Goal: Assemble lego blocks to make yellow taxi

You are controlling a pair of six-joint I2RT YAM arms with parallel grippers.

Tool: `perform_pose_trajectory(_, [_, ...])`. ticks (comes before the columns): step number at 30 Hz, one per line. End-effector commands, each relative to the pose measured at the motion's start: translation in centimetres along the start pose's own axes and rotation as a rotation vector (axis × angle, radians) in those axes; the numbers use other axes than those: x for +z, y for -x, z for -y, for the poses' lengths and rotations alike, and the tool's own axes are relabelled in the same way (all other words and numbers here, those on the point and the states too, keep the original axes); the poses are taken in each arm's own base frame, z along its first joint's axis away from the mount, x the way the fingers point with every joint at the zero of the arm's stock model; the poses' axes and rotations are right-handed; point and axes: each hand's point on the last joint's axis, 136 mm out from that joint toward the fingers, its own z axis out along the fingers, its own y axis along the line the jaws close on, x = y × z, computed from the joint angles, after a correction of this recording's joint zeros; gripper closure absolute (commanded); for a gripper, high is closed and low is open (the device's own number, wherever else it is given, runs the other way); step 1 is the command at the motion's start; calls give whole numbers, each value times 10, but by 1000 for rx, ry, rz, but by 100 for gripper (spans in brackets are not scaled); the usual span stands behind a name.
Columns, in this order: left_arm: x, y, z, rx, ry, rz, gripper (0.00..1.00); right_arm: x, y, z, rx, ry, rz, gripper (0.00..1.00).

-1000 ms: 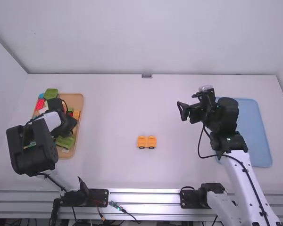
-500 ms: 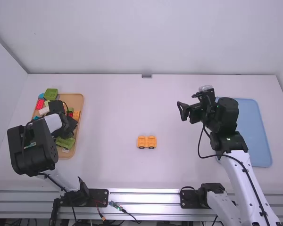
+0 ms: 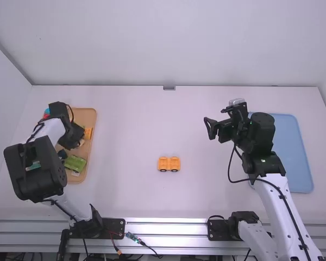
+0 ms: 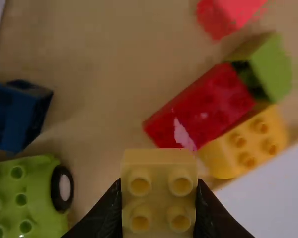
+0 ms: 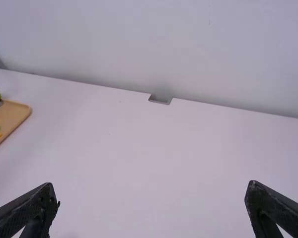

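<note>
"Change?"

"Left arm shifted farther up the tray [image 3: 87, 115]. Left pincer [image 4: 159, 186] grasping a yellow block [image 4: 159, 163]; likely the taxi's next piece. Right pincer [image 5: 151, 191] still open."

"Taxi?"

"One yellow wheeled base [image 3: 169, 164], mid-worktop [image 3: 206, 190], two wheels showing. Block not yet on."

"Tray count, left wrist view?"

"Loose: one yellow brick [image 4: 243, 144], two red bricks [image 4: 203, 106], one small green brick [image 4: 274, 67], one green wheeled piece [image 4: 22, 198], one blue brick [image 4: 25, 119]."

High view: tan tray [image 3: 88, 115], part-covered by the left end effector [image 3: 70, 136], tips hidden; blue tray [image 3: 294, 147], part-hidden by the right arm [image 3: 282, 217]. Left wrist view: held yellow block [image 4: 159, 163], blue block [image 4: 25, 116], green base [image 4: 27, 198], all edge-cropped; green block [image 4: 274, 67], blurred.
</note>
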Motion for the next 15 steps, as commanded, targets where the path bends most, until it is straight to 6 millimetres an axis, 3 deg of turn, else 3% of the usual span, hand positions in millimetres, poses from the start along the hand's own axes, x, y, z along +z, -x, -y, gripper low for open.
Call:
perform_pose_trajectory(1, [-5, -6, 21, 93, -64, -31, 98, -4, 18, -2, -8, 1, 37, 1])
perform_pose_trajectory(10, [-27, -41, 40, 212, -51, 57, 98, -4, 16, -3, -4, 7, 30, 1])
perform_pose_trajectory(13, [-45, -63, 58, 429, -109, 92, 98, -4, 15, -3, -3, 8, 26, 1])
perform_pose_trajectory(15, [-59, -86, 73, 681, -162, 98, 98, -4, 14, -3, 0, 7, 21, 1])
